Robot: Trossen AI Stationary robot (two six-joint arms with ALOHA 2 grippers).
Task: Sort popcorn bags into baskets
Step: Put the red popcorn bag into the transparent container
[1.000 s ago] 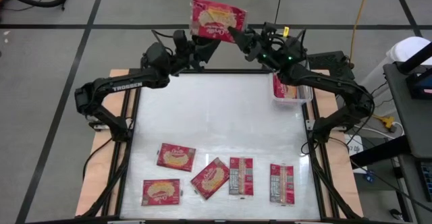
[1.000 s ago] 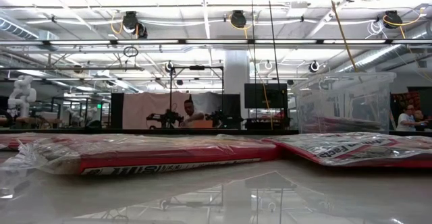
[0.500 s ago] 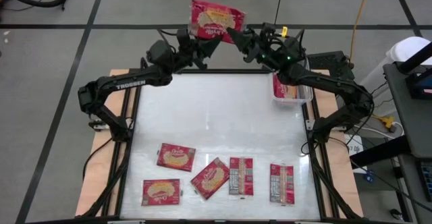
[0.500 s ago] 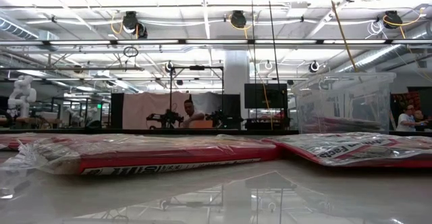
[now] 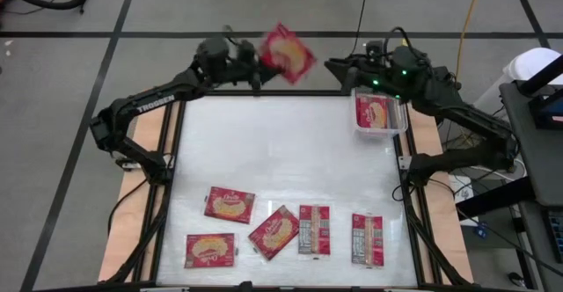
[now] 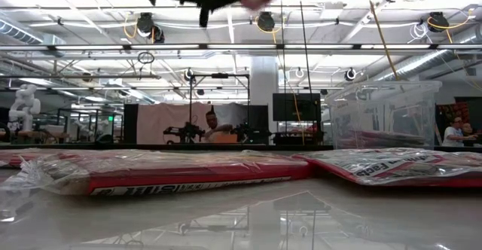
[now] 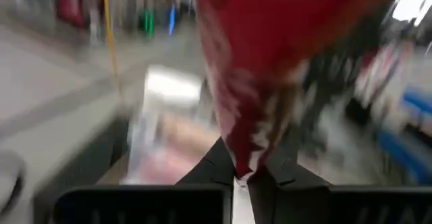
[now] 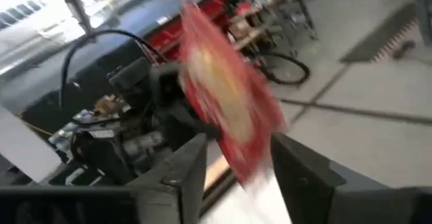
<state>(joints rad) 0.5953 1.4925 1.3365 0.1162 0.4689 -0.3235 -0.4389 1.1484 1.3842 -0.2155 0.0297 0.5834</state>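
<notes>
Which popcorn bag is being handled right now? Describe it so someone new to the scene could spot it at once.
Look past the far edge of the table, between the two arms. The left hand is shut on a red popcorn bag, holding it in the air, while the right hand stands open nearby. Every other bag lies on the table or in the clear basket.

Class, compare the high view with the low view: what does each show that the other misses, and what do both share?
Only the high view: five popcorn bags in the table's near part, and the whole right gripper, open. Only the low view: the room behind, with a person. Both: the held popcorn bag in the left gripper, and the clear basket.
</notes>
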